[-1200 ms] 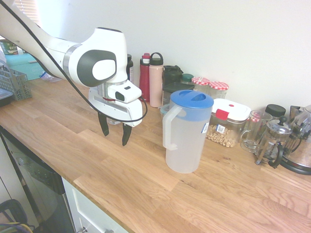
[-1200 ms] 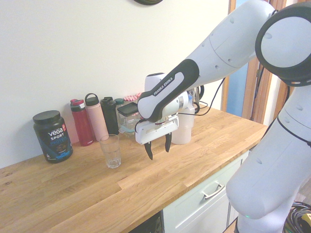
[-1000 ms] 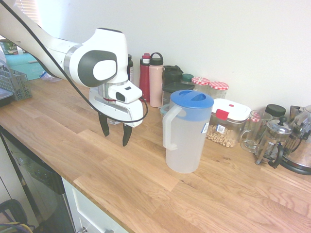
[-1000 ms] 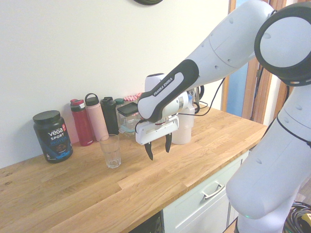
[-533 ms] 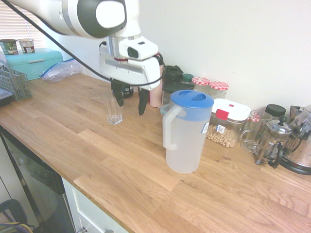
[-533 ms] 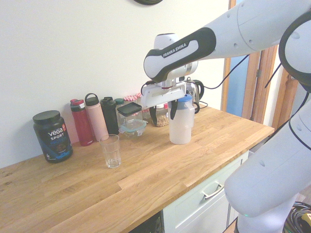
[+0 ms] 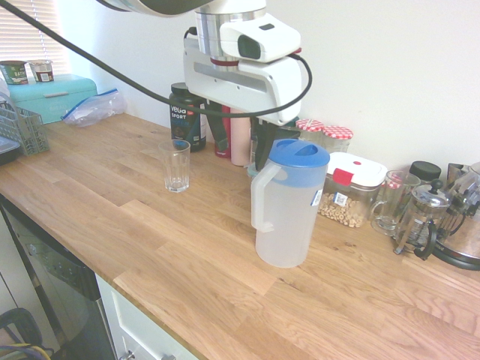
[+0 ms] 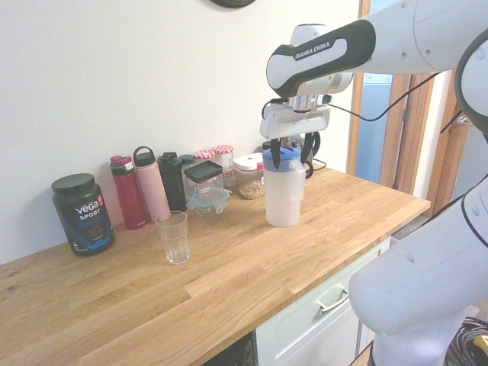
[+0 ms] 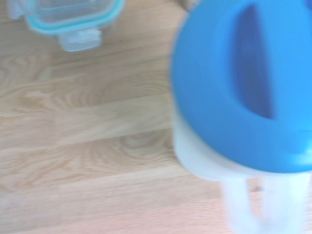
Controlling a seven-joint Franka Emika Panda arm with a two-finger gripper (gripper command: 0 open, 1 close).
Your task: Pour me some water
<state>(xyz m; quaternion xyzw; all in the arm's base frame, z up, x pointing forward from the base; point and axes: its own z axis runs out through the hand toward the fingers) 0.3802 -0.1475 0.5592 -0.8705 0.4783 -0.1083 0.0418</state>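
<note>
On the oak counter in the first exterior view, the water pitcher (image 7: 287, 204) stands upright, its handle facing the drinking glass (image 7: 177, 165) well apart from it. The gripper (image 7: 238, 144) hangs just behind the blue lid (image 7: 298, 152), jaws wide and empty.

The second exterior view shows the fingers beside the lid's top, pointing down.

The wrist view looks straight down onto the lid, with the handle (image 9: 258, 207) below it.
</note>
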